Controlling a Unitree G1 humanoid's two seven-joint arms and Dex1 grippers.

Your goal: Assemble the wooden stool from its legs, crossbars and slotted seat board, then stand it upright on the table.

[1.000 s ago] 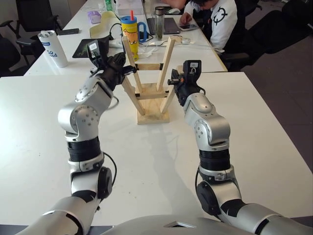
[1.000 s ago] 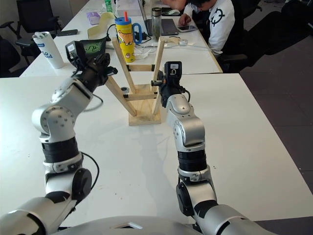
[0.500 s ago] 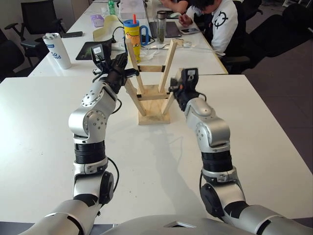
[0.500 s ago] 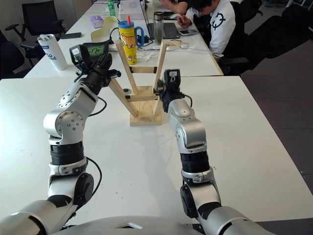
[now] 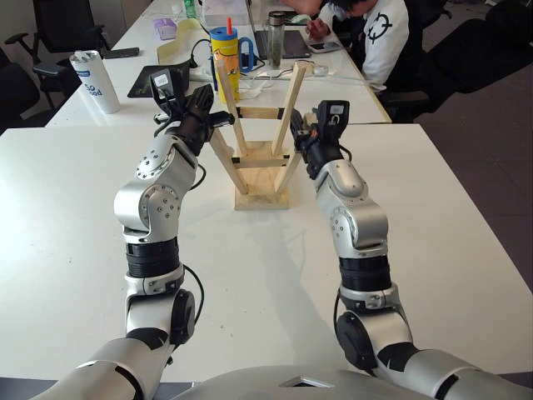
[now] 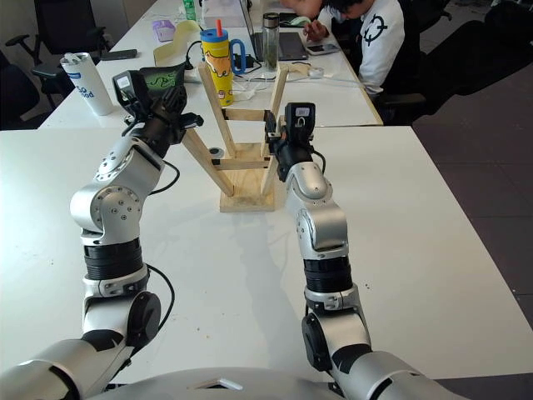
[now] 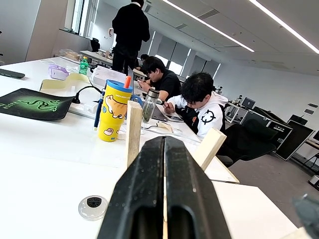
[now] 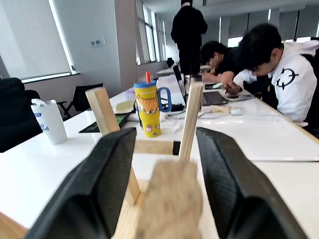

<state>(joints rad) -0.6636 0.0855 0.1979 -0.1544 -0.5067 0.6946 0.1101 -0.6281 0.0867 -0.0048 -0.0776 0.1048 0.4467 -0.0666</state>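
Left hand (image 5: 218,119) clenched by left leg (image 5: 229,162); right hand (image 8: 167,135) released, fingers (image 8: 99,189) astride blurred right leg (image 8: 172,199); contact unclear

Yellow cup (image 5: 229,50) just bhd stool (image 5: 262,200) legs.

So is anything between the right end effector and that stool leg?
Nothing visible. The leg ends between the open fingers of the right end effector, with a gap on each side.
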